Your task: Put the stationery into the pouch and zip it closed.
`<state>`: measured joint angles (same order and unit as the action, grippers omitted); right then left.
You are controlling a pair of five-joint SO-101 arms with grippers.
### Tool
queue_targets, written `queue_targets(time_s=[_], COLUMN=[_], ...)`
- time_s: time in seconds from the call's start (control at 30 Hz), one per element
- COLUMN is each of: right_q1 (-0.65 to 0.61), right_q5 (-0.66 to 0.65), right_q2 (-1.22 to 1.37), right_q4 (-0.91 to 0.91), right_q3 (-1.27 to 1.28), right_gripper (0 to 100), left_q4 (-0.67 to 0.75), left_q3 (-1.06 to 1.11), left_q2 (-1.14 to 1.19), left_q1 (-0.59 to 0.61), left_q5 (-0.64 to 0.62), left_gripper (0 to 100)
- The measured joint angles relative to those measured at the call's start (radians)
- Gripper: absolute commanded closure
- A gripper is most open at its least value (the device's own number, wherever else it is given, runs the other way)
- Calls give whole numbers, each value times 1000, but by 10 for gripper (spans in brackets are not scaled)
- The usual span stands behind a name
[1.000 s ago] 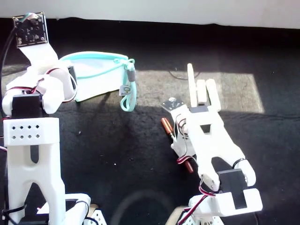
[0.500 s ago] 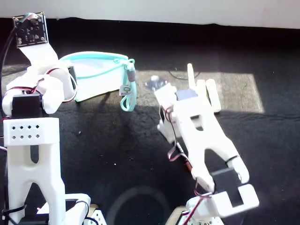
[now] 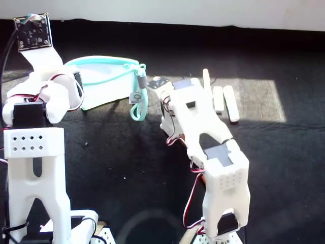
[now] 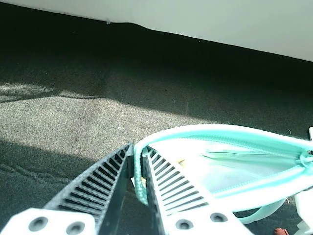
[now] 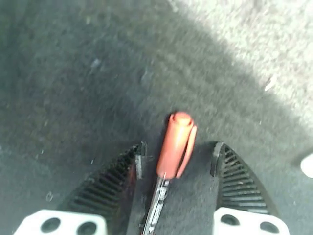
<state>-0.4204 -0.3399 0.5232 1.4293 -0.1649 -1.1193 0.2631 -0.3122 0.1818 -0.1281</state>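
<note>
Black cloth (image 3: 284,168) covers the table, with a sunlit patch (image 3: 256,99) across its far side.

Left arm (image 3: 38,101): stands at the table's left edge. In its wrist view the left gripper (image 4: 137,154) is clenched on the near rim of the pouch (image 4: 234,166); both ribbed jaws pinch the mint edge between them.

Pouch: mint green, lying flat on the cloth at far left in the high view (image 3: 104,84). Its zip is undone and the mouth gapes, showing the pale lining. A strap (image 3: 138,101) hangs from the end of the pouch nearer the right arm.

Right arm (image 3: 195,119): bent over the middle of the table, just beside the strap. The right gripper (image 5: 177,148) is released, its jaws spread and lowered close to the cloth on either side of the pen (image 5: 177,132).

Pen: orange-red cap and a clip of the same colour, lying on the cloth between the spread jaws, nearer one jaw than the other. Whether it touches that jaw cannot be told.

White sticks (image 3: 231,104): three, side by side in the sunlit patch, just beyond the right arm and well apart from the pouch.
</note>
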Motion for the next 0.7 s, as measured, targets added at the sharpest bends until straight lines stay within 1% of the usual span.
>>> queue_targets(time_s=[0.07,0.13,0.17,0.4,0.53,0.7], right_q1=[0,0,0,0,21,87], right_q5=[3,3,3,3,3,3], right_q2=[26,44,52,40,-94,-376], right_q4=[0,0,3,12,14,48], right_q3=[-23,-43,-49,-54,-54,-54], right_gripper=[994,981,993,992,992,992], left_q4=[0,0,0,0,0,0], left_q3=[0,0,0,0,0,0], left_q2=[0,0,0,0,0,0], left_q1=[0,0,0,0,0,0], left_q5=[0,0,0,0,0,0], left_gripper=[992,992,992,992,992,992])
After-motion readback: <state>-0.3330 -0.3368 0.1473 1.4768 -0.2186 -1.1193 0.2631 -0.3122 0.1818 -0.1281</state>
